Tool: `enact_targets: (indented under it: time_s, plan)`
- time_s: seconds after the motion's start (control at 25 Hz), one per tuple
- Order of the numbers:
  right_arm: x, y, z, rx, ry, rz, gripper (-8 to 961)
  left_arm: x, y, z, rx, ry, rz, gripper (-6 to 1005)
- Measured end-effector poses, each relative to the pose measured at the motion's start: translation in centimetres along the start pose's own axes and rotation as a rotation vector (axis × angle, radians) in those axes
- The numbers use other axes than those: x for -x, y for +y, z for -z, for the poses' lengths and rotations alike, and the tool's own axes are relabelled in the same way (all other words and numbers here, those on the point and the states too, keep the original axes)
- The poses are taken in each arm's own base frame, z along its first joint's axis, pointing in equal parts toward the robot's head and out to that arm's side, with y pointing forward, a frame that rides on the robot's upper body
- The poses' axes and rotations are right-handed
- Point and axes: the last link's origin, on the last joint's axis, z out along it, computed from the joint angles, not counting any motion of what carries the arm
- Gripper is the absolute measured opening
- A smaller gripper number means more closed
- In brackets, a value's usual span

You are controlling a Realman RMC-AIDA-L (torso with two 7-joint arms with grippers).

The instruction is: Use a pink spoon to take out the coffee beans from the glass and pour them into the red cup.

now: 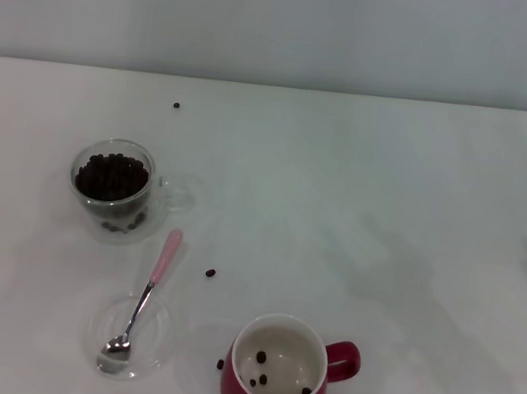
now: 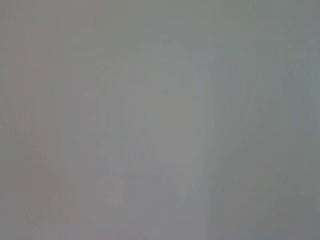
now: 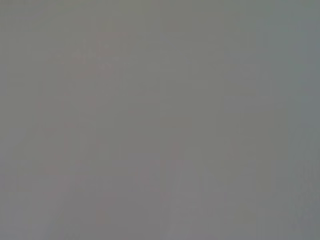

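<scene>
White table [image 1: 417,197], plain pale wall behind. Neither gripper shows in the head view, and both wrist views are blank grey, so I can't tell where the arms are or whether either gripper is apart or together.

Near to far:

- Cup [image 1: 275,376] at the near edge, upright, handle toward the robot's right. Cream inside, only a few beans on the bottom, so I'd judge the transfer barely begun. One stray bean on the table touching or just beside its left side.
- Dish [image 1: 127,335] left of the cup, shallow clear glass. Spoon [image 1: 143,300] lies with its metal bowl in the dish, stem over the rim, pink handle end propped up off the table and pointing toward the glass.
- Stray bean on the table between spoon handle and cup.
- Glass [image 1: 114,184] beyond the dish, upright, clear handle toward the right, near full of beans [image 1: 111,176].
- One more stray bean well beyond the glass.

Handling, my read: spoon is light, stiff, slim and probably slick. Take it by the pink end, which sits clear of the dish. Beans are tiny and roll; keep the bowl level. Glass is light and fragile, could tip when scooping.
</scene>
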Motion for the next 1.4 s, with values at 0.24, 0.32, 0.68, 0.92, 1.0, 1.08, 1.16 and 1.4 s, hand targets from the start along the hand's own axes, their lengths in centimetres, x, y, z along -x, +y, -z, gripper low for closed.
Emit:
enact_targets:
  time_s: [0.24,0.32,0.68,0.92,1.0,1.08,1.16,1.4]
  plan:
    - [0.0,-0.1,-0.2,-0.004,-0.008,0.007,684,1.5,-0.8,2.6,-0.148,-0.014,-0.051,500]
    - [0.0,-0.1,-0.5,0.0,-0.015,0.009,684,2.4,-0.7,3.4,-0.19,-0.051,-0.091,500]
    - [0.1,-0.3,-1.0,-0.003,-0.029,0.027,684,4.2,-0.3,3.2,-0.259,-0.1,-0.162,500]
    - [0.1,-0.2,-0.9,-0.005,-0.031,0.037,684,4.6,-0.2,2.8,-0.267,-0.107,-0.189,500]
    - [0.1,-0.2,-0.9,-0.003,-0.036,0.04,684,4.6,-0.3,2.9,-0.292,-0.103,-0.194,500]
    - [0.1,-0.2,-1.0,-0.003,-0.038,0.041,684,4.7,-0.2,3.0,-0.304,-0.103,-0.201,500]
    - [0.1,-0.2,-1.0,-0.003,-0.034,0.042,684,4.8,-0.2,3.0,-0.308,-0.104,-0.209,500]
    - [0.1,-0.2,-1.3,0.002,-0.042,0.045,684,4.9,-0.1,3.1,-0.322,-0.101,-0.202,500]
